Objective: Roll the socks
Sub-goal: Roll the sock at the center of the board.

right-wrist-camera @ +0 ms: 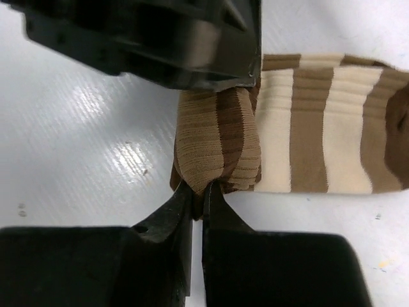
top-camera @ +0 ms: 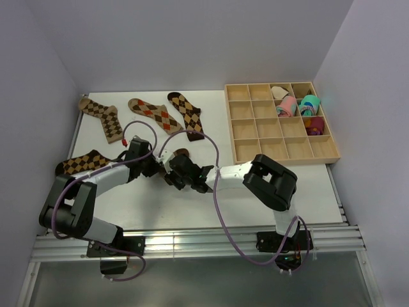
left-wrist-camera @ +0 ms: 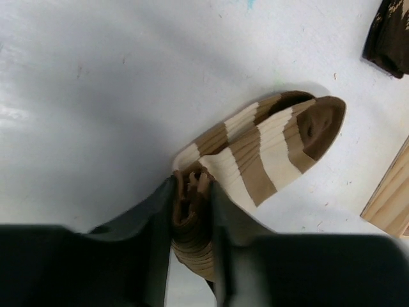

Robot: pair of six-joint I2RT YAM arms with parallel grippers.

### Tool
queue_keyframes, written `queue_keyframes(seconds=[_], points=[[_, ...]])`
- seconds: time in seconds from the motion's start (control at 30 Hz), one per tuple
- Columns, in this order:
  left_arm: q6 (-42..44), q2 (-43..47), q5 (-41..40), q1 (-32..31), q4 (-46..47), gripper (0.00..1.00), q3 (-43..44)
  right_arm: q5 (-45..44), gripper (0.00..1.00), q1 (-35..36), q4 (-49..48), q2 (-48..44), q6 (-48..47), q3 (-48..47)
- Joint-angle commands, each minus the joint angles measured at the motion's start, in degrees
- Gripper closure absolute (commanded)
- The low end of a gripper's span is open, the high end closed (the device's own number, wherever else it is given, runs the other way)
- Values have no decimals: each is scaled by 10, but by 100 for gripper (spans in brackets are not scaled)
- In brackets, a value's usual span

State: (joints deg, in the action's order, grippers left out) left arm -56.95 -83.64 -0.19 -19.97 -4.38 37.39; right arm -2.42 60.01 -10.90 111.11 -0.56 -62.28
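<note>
The brown-and-cream striped sock (left-wrist-camera: 268, 153) lies flat on the white table, its cuff end rolled into a small bundle (right-wrist-camera: 217, 147). My left gripper (left-wrist-camera: 192, 185) is opening around that roll from one side. My right gripper (right-wrist-camera: 198, 195) is shut on the roll's tan edge from the opposite side. In the top view both grippers meet at the table's middle, left (top-camera: 156, 167) and right (top-camera: 171, 174), with only the sock's brown toe (top-camera: 181, 152) showing. The left gripper's body (right-wrist-camera: 166, 38) fills the top of the right wrist view.
Three argyle socks (top-camera: 102, 118) (top-camera: 155, 114) (top-camera: 187, 114) lie flat at the back, and another (top-camera: 82, 163) lies at the left edge. A wooden compartment tray (top-camera: 285, 160) at the right holds pink (top-camera: 287, 105) and teal (top-camera: 310, 102) bundles. The tray's corner (left-wrist-camera: 390, 204) shows close to the striped sock.
</note>
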Motion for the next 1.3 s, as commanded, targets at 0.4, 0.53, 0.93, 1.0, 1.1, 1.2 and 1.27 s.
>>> queue_keyframes(seconds=[0.4,0.53,0.93,1.0,1.1,1.2,1.27], points=[[-38,152,-21,-3,18,24,-89,389,100,-132,95,49,188,-38],[-41,173,-9,-4,57,24,-117,424,100,-145,147,77,173,-83],[-51,114,-13,-4,88,31,-121,468,100,-171,226,126,182,-167],[-55,106,-18,-4,89,38,-122,467,100,-176,228,129,189,-173],[-55,90,-24,-5,86,49,-121,463,100,-177,221,129,195,-173],[-50,66,-21,-6,82,62,-113,451,100,-177,200,114,200,-157],[-45,46,-15,-6,82,65,-105,443,96,-177,181,91,201,-131]])
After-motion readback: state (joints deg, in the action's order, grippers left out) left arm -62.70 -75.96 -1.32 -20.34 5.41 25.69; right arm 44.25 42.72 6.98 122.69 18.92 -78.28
